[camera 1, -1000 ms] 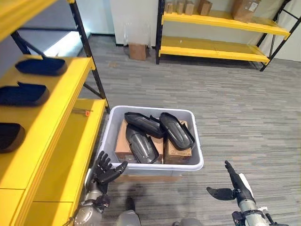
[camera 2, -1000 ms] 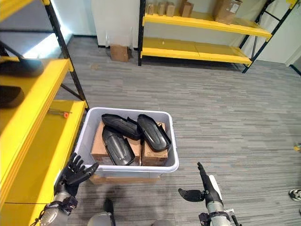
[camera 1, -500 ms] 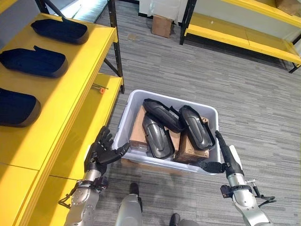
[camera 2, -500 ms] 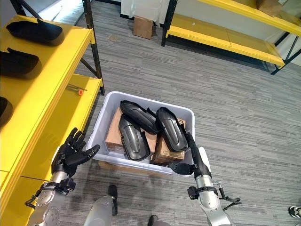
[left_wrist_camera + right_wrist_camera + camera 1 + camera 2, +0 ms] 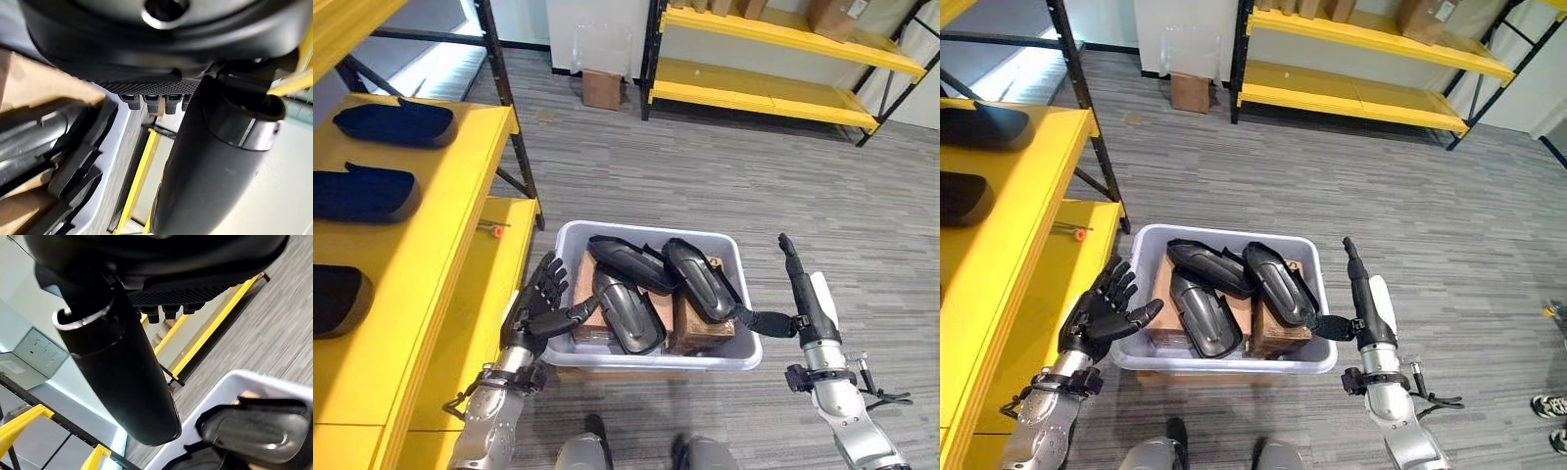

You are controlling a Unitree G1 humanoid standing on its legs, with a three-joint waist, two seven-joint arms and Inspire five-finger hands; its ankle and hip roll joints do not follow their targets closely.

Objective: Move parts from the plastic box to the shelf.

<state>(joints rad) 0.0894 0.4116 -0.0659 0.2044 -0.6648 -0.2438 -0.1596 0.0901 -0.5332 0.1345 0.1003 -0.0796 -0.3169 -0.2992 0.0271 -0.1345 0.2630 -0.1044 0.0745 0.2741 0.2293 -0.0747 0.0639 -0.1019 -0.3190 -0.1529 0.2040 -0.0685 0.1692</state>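
Robot hands (image 5: 543, 299) (image 5: 798, 284) (fingers straight) flanking plastic box (image 5: 646, 358) of parts (image 5: 628, 311).

No legible text anywhere. Cardboard boxes (image 5: 692, 324) inside the plastic box (image 5: 744, 345) carry dark print, too small to read. Box (image 5: 600, 88) by the far wall: nothing readable.

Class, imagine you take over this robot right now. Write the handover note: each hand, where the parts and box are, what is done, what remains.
Left hand: open, fingers spread, at the left rim of the plastic box, holding nothing.
Right hand: open, fingers straight, thumb over the box's right rim, holding nothing.
Box: on a cardboard box beside the yellow shelf, with three black parts lying on cardboard boxes inside.
Done: three similar dark parts lie on the shelf.
Left: pick each remaining part from the box and place it on the shelf.
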